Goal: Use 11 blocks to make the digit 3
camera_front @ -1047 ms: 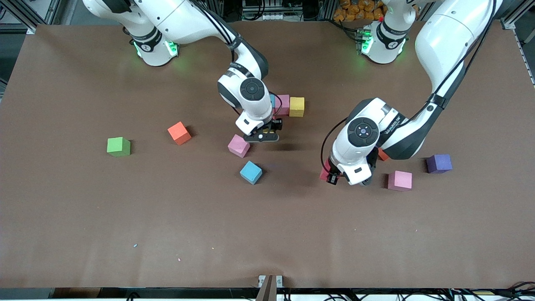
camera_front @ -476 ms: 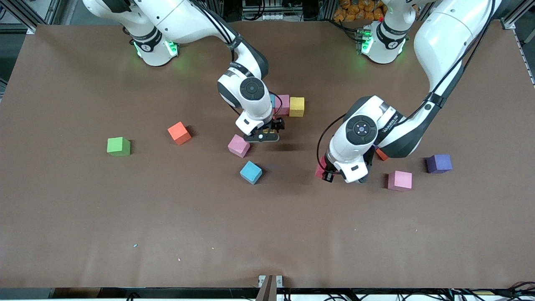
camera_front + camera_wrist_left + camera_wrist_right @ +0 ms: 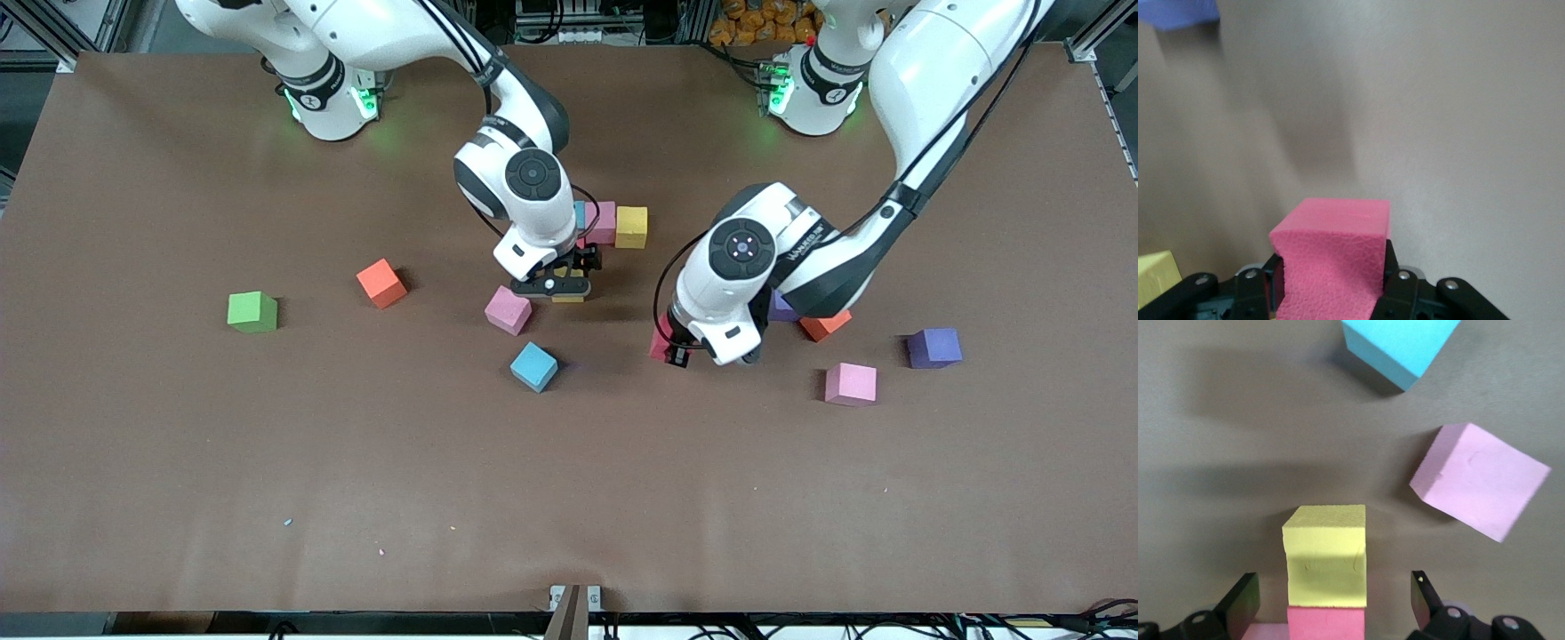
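Blocks of the digit 3 stand mid-table: cyan (image 3: 579,213), pink (image 3: 603,222) and yellow (image 3: 631,227) in a row. A second yellow block (image 3: 567,296) (image 3: 1326,553) sits nearer the camera, touching a red-pink one (image 3: 1326,623). My right gripper (image 3: 553,288) (image 3: 1335,600) is open, its fingers apart from that yellow block on either side. My left gripper (image 3: 671,348) (image 3: 1331,283) is shut on a red-pink block (image 3: 659,342) (image 3: 1331,260), held over bare table beside the figure.
Loose blocks: pink (image 3: 508,310), cyan (image 3: 533,366), orange (image 3: 381,283) and a green cube (image 3: 252,312) toward the right arm's end. Orange (image 3: 825,324), pink (image 3: 850,384), purple (image 3: 933,348) and a half-hidden purple (image 3: 782,308) lie toward the left arm's end.
My right gripper has spread its fingers off the yellow block. My left gripper has carried the red-pink block toward the figure, uncovering an orange and a purple block.
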Robot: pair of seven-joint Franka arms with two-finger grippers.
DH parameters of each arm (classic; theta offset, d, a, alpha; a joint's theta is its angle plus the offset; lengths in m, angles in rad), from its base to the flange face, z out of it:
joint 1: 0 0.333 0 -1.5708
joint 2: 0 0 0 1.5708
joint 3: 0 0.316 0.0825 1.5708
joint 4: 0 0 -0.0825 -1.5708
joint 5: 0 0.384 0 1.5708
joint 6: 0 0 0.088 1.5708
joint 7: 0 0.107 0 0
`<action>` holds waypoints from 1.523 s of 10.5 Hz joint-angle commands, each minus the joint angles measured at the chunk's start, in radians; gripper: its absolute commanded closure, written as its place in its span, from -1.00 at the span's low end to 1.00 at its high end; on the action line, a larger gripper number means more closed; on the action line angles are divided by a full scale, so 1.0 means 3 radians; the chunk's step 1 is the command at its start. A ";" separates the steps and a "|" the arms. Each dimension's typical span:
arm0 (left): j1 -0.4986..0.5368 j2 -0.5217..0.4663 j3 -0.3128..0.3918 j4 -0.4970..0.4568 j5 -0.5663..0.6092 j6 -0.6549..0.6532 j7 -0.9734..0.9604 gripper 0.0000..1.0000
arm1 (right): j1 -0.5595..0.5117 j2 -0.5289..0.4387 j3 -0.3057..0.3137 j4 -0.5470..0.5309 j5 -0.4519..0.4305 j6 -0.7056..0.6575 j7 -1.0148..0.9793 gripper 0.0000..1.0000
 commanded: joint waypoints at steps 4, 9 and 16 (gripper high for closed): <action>0.0072 -0.0255 -0.0067 -0.0766 -0.0077 0.0536 -0.0942 1.00 | -0.0226 -0.0197 -0.0020 -0.0063 -0.0064 -0.0217 -0.0013 -1.00; -0.0203 -0.0086 -0.0068 -0.0741 -0.0082 0.0536 -0.1296 1.00 | -0.0262 -0.0202 -0.0245 -0.0104 -0.0059 -0.0228 -0.0176 -1.00; -0.0607 0.0104 0.0075 -0.0654 -0.0072 0.0525 -0.1439 1.00 | -0.0656 -0.0243 -0.0321 -0.0242 -0.0069 -0.0187 -0.0632 -1.00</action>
